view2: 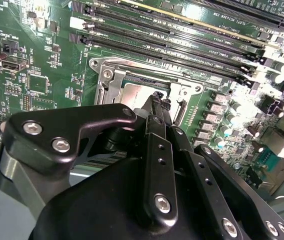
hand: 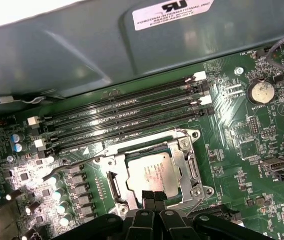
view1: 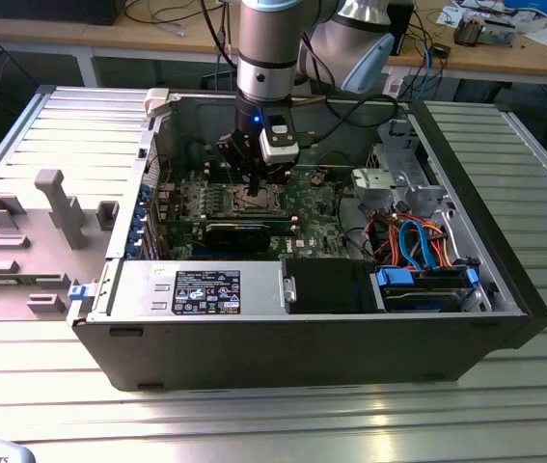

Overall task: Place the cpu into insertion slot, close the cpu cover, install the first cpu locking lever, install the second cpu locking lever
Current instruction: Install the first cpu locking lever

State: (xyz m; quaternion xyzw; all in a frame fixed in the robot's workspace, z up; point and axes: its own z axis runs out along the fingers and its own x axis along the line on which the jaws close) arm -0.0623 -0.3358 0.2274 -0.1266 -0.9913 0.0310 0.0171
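The cpu (hand: 154,172), a silvery square plate, lies in the insertion slot (hand: 112,165) on the green board. The cpu cover (hand: 186,161), a thin metal frame, lies down around it. One wire locking lever (hand: 65,163) sticks out sideways from the socket, over a row of small parts. A second thin lever (hand: 198,204) runs along the opposite side. My gripper (hand: 153,197) is shut, its two black fingertips pressed together at the socket's edge, just above the cpu. In the exterior view the gripper (view1: 254,185) hangs over the socket (view1: 254,201), inside the open computer case. The second wrist view has the fingertips (view2: 158,100) over the socket frame (view2: 106,80).
Long black memory slots (hand: 121,120) run beside the socket, with the grey case wall (hand: 81,45) behind them. A long black card (view1: 244,231), the power supply (view1: 205,289) and a cable bundle (view1: 418,241) fill the case. A grey fixture (view1: 32,231) lies on the exterior view's left.
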